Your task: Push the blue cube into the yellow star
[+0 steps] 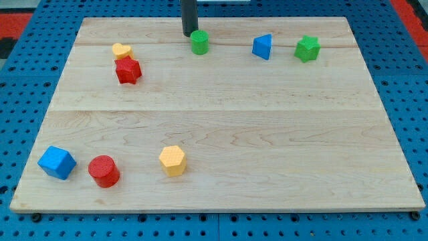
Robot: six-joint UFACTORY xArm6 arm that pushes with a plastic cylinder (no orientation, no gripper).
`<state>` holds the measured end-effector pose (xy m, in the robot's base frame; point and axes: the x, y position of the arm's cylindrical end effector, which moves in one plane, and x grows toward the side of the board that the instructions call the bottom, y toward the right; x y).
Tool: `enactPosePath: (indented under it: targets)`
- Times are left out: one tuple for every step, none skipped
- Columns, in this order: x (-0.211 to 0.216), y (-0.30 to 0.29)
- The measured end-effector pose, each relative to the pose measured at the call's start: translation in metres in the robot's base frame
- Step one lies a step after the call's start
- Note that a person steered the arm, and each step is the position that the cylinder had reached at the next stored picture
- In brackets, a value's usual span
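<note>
The blue cube sits near the board's bottom left corner. No block that reads clearly as a yellow star shows; the yellow blocks are a small heart-like one at the upper left and a hexagonal one at the lower middle. My tip is at the view's top centre, just left of a green cylinder. The tip is far from the blue cube, up and to the right of it.
A red star-like block lies just below the small yellow block. A red cylinder stands right of the blue cube. A blue triangular block and a green star-like block sit at the upper right. The wooden board rests on blue pegboard.
</note>
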<state>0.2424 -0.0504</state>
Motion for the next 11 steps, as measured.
enactPosePath:
  targets:
    - [0.009, 0.006]
    - [0.01, 0.007]
    - [-0.015, -0.011]
    - [-0.019, -0.045]
    - [-0.014, -0.121]
    - [0.026, -0.189]
    - [0.092, -0.23]
    - [0.156, -0.254]
    - [0.19, -0.255]
    - [0.262, -0.247]
    - [0.334, -0.245]
